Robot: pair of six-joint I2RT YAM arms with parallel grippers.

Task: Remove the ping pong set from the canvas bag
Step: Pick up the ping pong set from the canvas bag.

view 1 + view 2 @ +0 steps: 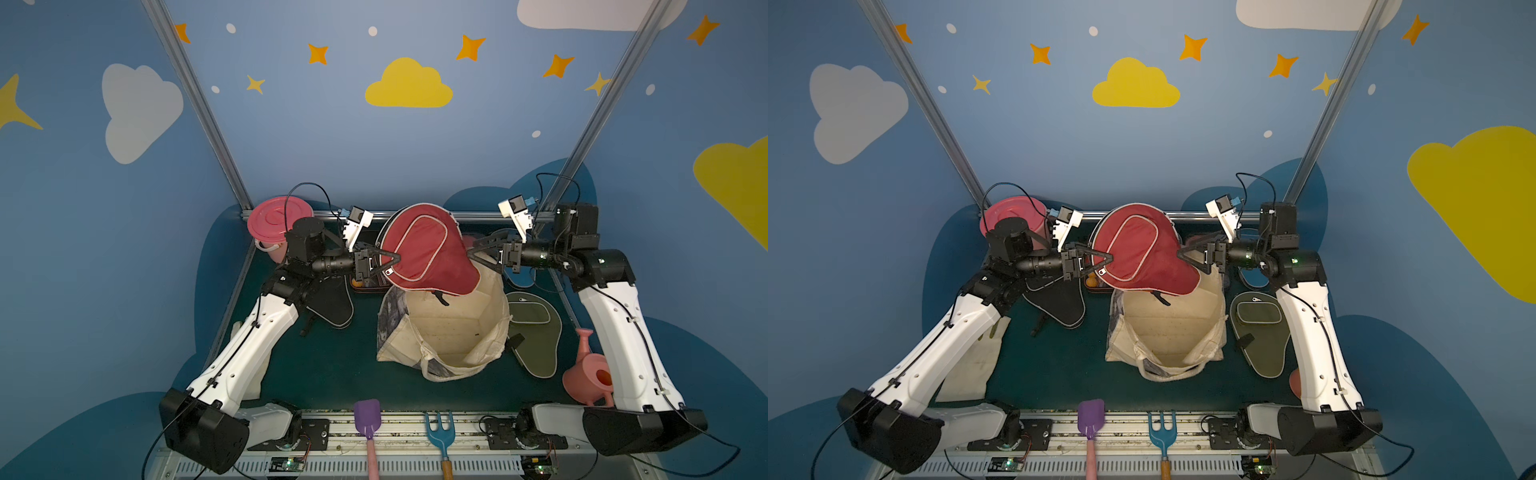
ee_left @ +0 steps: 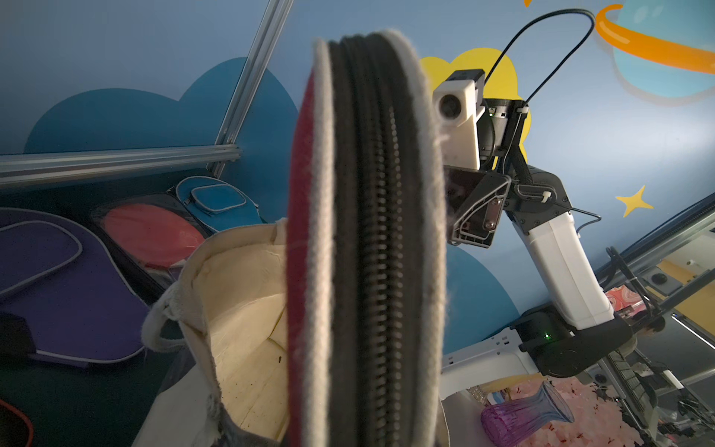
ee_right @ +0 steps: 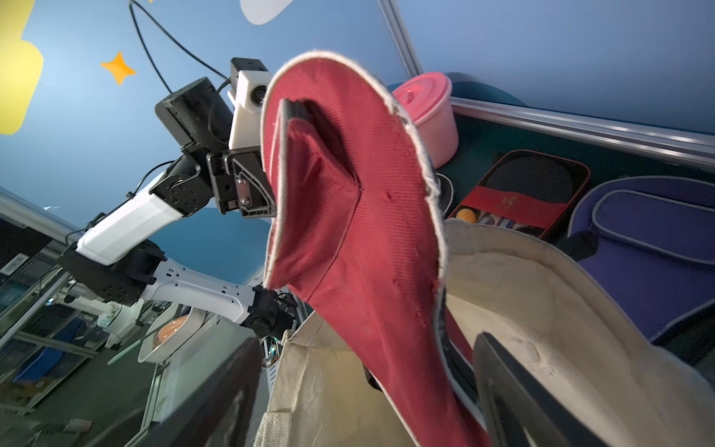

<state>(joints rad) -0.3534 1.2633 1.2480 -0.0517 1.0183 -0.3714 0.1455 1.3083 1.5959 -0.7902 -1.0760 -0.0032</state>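
A maroon paddle cover (image 1: 428, 253) (image 3: 348, 201) of the ping pong set hangs above the open mouth of the cream canvas bag (image 1: 449, 332) (image 1: 1167, 332). My left gripper (image 1: 392, 259) is shut on its zipped edge (image 2: 371, 232). On the cover's opposite side, my right gripper (image 1: 473, 254) stands open, its fingers (image 3: 510, 387) spread either side of the narrow handle end. On the green mat lie a black cover (image 1: 328, 303), an olive cover (image 1: 534, 332), a blue cover (image 1: 521, 278), a purple cover (image 3: 650, 251), a clear-packed red paddle (image 2: 151, 232) and a black-red case (image 3: 522, 193).
A pink lidded bucket (image 1: 270, 220) stands at the back left. A pink watering can (image 1: 588, 378) sits by the right arm. A purple shovel (image 1: 367, 417) and a blue rake (image 1: 439, 432) lie at the front edge. Aluminium rails border the mat.
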